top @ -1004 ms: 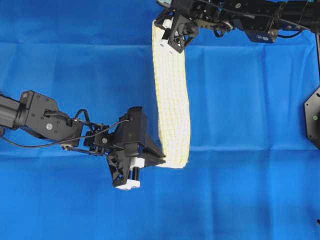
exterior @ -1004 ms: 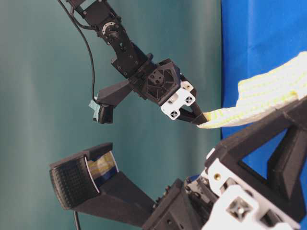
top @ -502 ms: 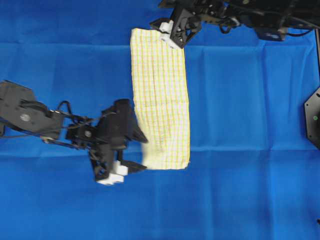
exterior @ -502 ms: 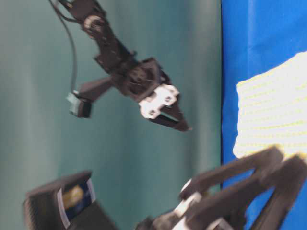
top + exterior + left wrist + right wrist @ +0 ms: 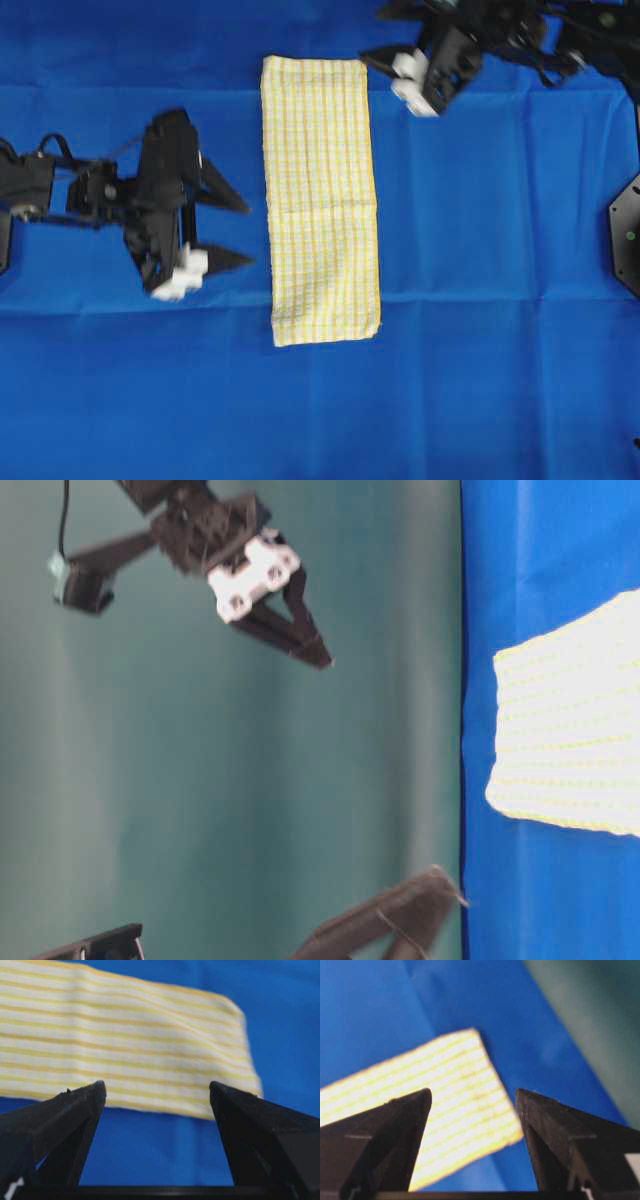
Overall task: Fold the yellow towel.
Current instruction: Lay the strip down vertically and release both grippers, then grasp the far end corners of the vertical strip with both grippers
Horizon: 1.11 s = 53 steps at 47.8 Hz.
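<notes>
A: What takes up most of the overhead view?
B: The blue sheet (image 5: pixel 480 300) spread over the surface, creased in straight lines.

A: And the yellow towel (image 5: pixel 320 200)?
B: It lies flat on the sheet near the middle as a long narrow strip, one short end close to the sheet's far edge at the top, the other toward the bottom. A faint crease crosses it partway down. Nothing touches it.

A: The left gripper (image 5: pixel 232 234)?
B: Just beside the towel's left long edge, apart from it, fingers spread wide and released, holding nothing.

A: The right gripper (image 5: pixel 385 62)?
B: Beside the towel's top right corner, clear of it, fingers parted too and empty.
</notes>
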### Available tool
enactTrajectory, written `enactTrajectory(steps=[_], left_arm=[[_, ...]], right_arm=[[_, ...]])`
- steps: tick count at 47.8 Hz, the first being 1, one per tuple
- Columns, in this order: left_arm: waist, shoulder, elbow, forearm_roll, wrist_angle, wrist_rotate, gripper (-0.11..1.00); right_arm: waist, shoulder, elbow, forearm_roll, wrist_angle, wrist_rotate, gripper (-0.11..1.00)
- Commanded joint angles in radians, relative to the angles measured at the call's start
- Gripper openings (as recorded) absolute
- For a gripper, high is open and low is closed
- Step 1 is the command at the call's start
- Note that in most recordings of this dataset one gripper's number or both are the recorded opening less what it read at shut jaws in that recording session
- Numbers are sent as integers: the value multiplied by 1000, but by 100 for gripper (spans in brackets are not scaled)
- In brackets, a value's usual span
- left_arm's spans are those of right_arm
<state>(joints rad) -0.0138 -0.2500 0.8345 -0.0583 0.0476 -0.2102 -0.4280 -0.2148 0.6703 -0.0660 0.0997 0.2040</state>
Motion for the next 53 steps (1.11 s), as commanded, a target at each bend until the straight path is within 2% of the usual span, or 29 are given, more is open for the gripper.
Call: enactTrajectory(steps=[1, 8, 12, 25, 31, 38, 53], left_arm=[[41, -21, -8, 5, -31, 3, 79], [83, -18, -5, 6, -81, 11, 79], [94, -15, 2, 5, -95, 18, 79], [126, -12, 3, 6, -98, 23, 79], [160, -9, 3, 6, -101, 26, 80], [235, 25, 3, 6, -150, 58, 80], [419, 239, -25, 6, -310, 74, 81]], right_arm=[[28, -71, 37, 3, -34, 2, 70], [80, -144, 115, 5, -77, 3, 70], [84, -163, 143, 5, -89, 5, 69], [83, -144, 132, 5, -95, 3, 69], [66, -104, 112, 6, -97, 3, 69], [14, -28, 91, 6, -120, 5, 70], [-69, 193, 49, 61, -230, 5, 73]])
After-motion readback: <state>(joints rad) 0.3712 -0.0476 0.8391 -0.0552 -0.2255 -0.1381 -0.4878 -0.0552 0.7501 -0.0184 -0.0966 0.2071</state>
